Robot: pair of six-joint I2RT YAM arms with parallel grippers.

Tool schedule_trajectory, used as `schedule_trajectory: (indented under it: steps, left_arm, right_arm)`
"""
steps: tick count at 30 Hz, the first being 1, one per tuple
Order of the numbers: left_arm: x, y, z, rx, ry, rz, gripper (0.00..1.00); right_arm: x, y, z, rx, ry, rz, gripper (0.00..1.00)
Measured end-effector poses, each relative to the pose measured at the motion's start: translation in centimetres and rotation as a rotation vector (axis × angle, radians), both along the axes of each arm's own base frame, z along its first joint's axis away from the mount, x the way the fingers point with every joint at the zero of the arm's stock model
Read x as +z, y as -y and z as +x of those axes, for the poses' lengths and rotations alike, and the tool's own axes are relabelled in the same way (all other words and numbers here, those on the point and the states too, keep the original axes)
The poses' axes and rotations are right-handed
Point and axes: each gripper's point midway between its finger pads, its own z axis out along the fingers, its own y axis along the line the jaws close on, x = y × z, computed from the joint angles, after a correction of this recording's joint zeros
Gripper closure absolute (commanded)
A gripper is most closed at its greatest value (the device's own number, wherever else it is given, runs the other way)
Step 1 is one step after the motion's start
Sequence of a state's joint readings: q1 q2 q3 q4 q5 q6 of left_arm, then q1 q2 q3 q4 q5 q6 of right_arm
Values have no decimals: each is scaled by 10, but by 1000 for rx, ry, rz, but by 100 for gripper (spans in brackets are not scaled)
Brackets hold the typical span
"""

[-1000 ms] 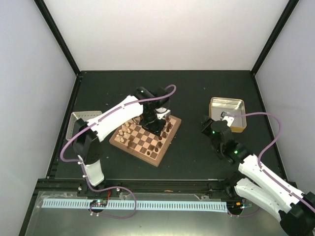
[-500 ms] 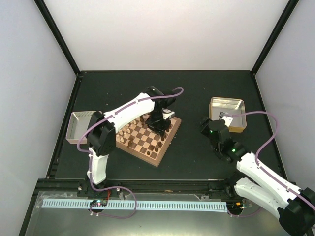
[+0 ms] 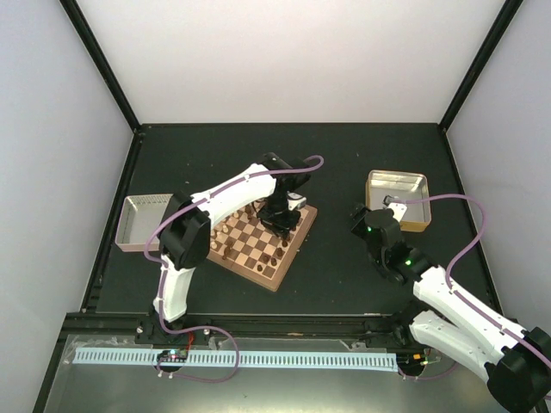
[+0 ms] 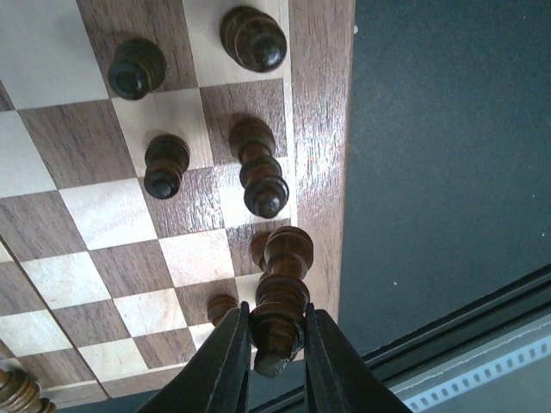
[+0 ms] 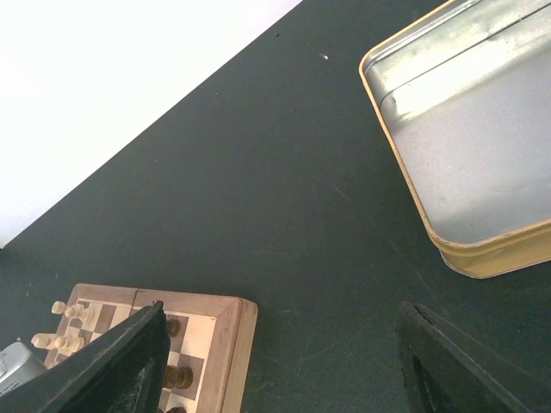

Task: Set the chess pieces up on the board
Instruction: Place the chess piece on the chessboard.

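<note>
**Inspector:** Your left gripper is clamped on a dark turned chess piece, ribbed and glossy, over the edge squares of the board.

**Operator:** And the right?

**Inspector:** Your right gripper hangs with its jaws wide apart, near a round-cornered, yellow-rimmed metal tray. The board is grained wood, checkered pale and brown, and sits angled on your matte black desk. Other dark pieces stand on their squares, and cream ones line the opposite side. Plain white walls enclose it.
</note>
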State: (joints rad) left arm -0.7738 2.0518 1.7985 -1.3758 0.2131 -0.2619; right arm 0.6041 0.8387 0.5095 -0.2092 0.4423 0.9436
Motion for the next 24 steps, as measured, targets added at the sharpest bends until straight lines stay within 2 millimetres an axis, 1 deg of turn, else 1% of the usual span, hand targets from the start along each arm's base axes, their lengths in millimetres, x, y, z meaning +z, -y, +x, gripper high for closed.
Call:
schedule_trajectory:
  steps: [7,15,24]
  left_arm:
    - [-9,2,7,27,24,10,93]
    - [-26,-2,3,36,20,69,91]
    - [-27,-1,3,47,23,67,88]
  right_arm:
    - [-5,0,0,1,-10,-2,27]
    - [-8,2,1,-1,-19,-3,27]
    - [-8,1,1,3,-20,1,27]
